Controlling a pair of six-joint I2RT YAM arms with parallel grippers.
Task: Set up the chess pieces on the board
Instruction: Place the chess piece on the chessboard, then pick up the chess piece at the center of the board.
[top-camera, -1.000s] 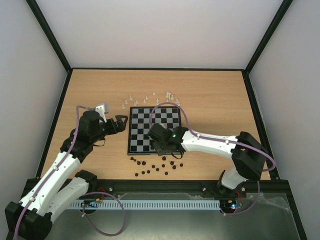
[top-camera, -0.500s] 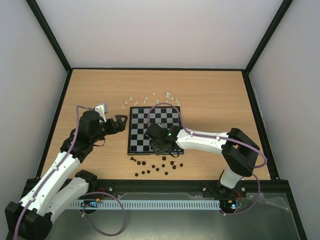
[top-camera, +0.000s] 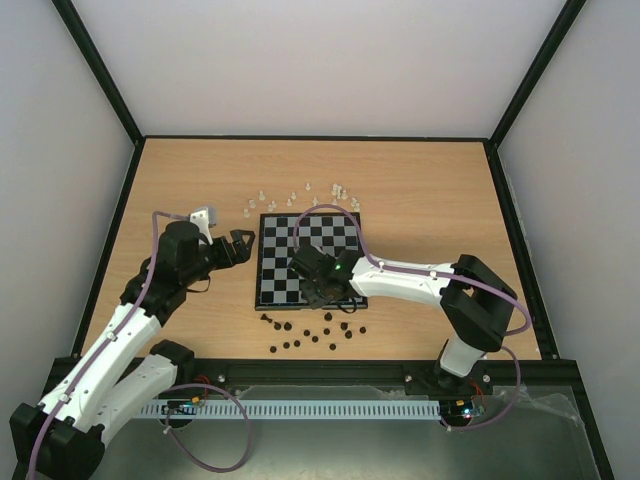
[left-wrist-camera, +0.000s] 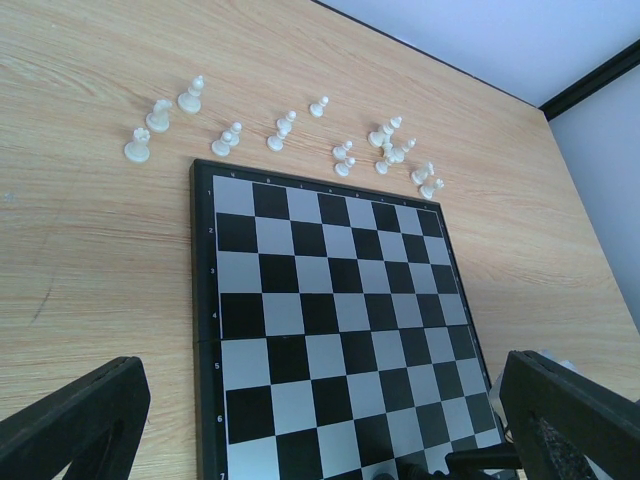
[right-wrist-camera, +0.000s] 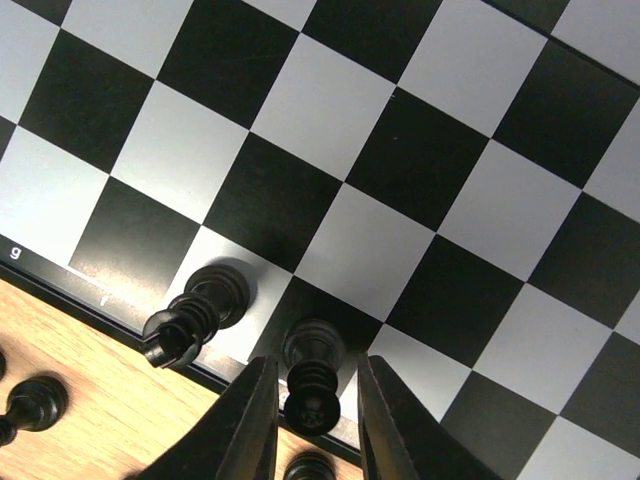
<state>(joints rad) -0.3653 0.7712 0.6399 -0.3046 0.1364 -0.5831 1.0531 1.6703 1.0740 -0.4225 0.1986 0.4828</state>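
The board lies mid-table, also in the left wrist view. White chess pieces stand scattered beyond its far edge, seen too in the left wrist view. Black pieces lie loose on the table before its near edge. My right gripper hovers at the near edge. In its wrist view it is open, its fingers flanking an upright black piece on an edge square without touching. Another black piece stands one square left. My left gripper is open and empty beside the board's left edge.
Loose black pieces lie on the wood just off the board edge below my right gripper. The table has black rails at its sides and white walls around it. My right arm stretches across the board's near right corner.
My right gripper has shifted a little to the left along the board's near edge. The left arm has not moved.
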